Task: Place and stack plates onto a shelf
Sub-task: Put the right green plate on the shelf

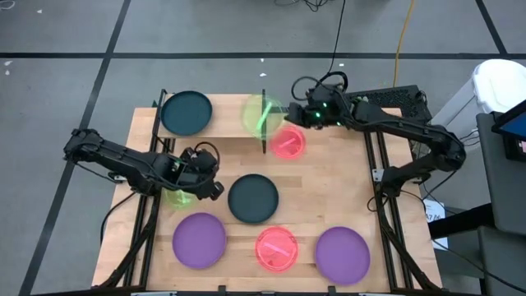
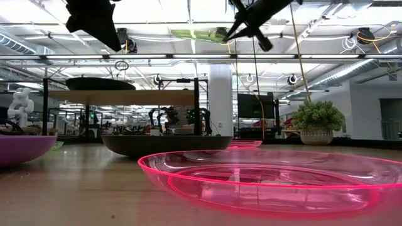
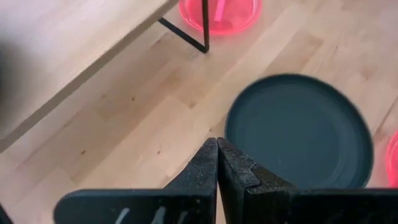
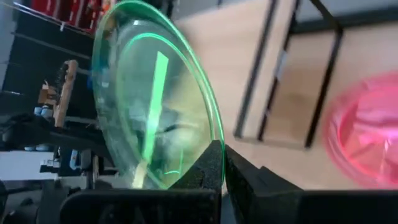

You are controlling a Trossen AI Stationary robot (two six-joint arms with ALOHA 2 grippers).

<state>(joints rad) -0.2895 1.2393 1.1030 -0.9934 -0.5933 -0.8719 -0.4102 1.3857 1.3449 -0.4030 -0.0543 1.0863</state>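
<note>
Right gripper (image 1: 289, 113) held a green plate (image 1: 262, 115) over the shelf (image 1: 226, 123), ready to set it down.

The plate was clamped by its rim, because only the edge gives a flat plate something to pinch, and it hung above the shelf's right half, near the black end panel (image 1: 263, 122). A dark plate (image 1: 186, 113) already lay on the left half. The right arm reached far across from its side, wrist turned inward. The left gripper (image 1: 209, 177), fingers together and empty, hovered well above the table beside another dark plate (image 1: 253, 199); under the left arm a second green plate (image 1: 178, 196) showed partly.
</note>
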